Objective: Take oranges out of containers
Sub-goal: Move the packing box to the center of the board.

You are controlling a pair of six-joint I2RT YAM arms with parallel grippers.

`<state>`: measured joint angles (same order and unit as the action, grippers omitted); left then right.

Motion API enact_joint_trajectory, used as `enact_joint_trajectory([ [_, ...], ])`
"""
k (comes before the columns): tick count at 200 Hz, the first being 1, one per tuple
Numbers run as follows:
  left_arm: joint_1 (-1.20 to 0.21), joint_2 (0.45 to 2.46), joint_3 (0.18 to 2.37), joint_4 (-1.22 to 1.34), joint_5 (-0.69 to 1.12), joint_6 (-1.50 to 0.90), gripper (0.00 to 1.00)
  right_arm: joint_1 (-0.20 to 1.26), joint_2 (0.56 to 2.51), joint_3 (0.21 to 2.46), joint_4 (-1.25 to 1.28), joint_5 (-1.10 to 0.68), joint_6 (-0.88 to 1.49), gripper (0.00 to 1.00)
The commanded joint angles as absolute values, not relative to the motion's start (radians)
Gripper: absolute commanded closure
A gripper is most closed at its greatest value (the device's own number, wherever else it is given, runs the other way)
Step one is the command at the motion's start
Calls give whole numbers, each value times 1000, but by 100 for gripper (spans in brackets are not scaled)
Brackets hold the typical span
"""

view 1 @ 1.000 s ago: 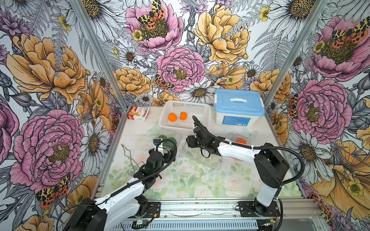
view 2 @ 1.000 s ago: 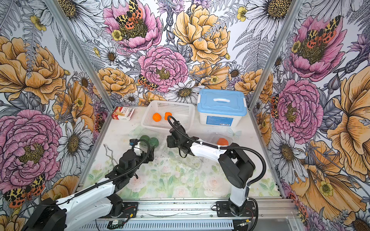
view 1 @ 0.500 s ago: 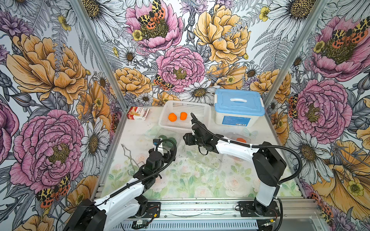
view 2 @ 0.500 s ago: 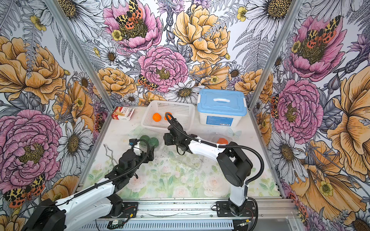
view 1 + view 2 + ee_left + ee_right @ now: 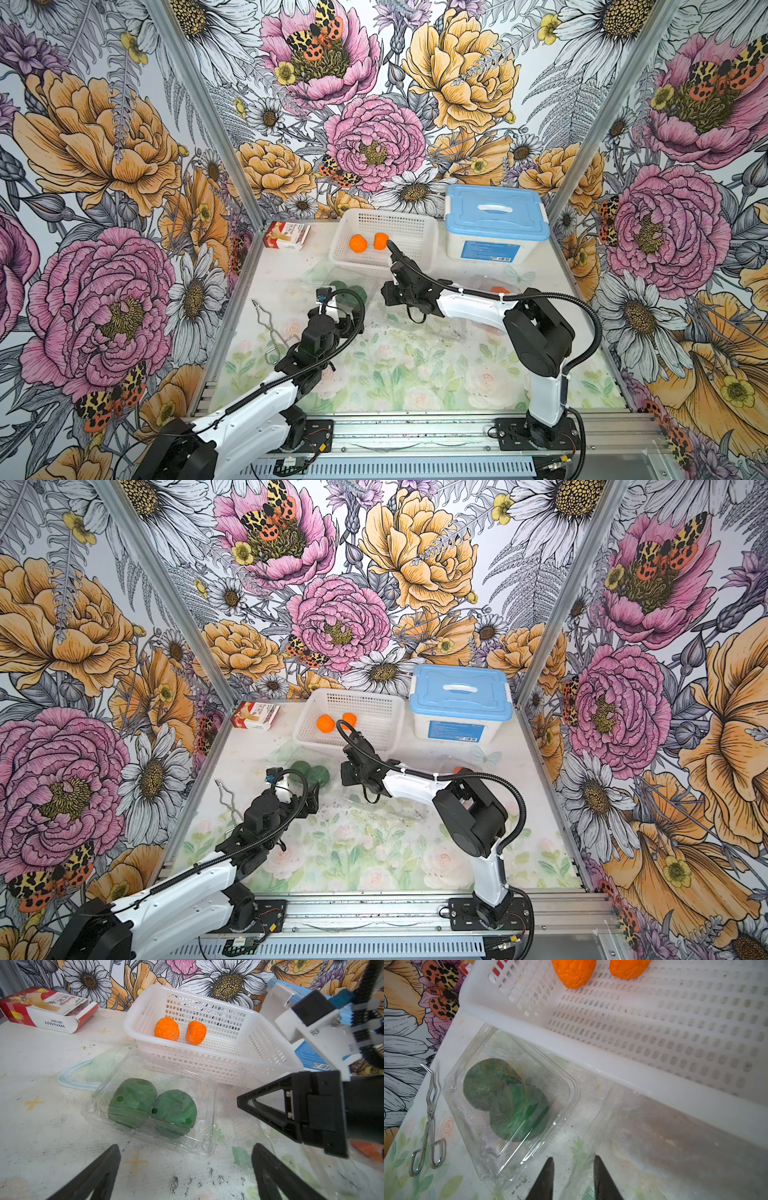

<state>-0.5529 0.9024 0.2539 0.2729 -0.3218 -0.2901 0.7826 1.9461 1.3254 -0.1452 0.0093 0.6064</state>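
Note:
Two bright oranges (image 5: 358, 243) (image 5: 166, 1028) lie in the white basket. A closed clear container (image 5: 99, 1088) (image 5: 562, 1084) holds two dark green oranges (image 5: 133, 1101) (image 5: 301, 769). My left gripper (image 5: 185, 1148) (image 5: 349, 322) stands wide open just short of it, holding nothing. Beside it lies an empty clear container (image 5: 654, 1136). My right gripper (image 5: 573, 1158) (image 5: 388, 297) hangs over its edge, jaws narrowly apart with the thin plastic rim between the fingertips. A further container at the right holds an orange (image 5: 498, 289) (image 5: 459, 769), mostly hidden by the right arm.
The white perforated basket (image 5: 386, 212) stands at the back, against the empty container. A white tub with a blue lid (image 5: 494, 216) is to its right. A red bandage box (image 5: 286, 235) sits back left. Metal tongs (image 5: 270, 328) (image 5: 429, 1122) lie left of the left arm.
The right gripper has shifted a little to the left over the empty container and its jaws have narrowed. The left arm has not moved.

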Motion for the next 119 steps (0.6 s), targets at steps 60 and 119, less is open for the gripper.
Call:
enact_joint_trajectory([
  [60, -541, 890, 260, 268, -310, -307, 1, 787, 1929, 1324, -147, 39, 613, 89],
  [119, -541, 894, 258, 271, -311, -307, 1, 783, 1871, 1286, -152, 61, 614, 100],
])
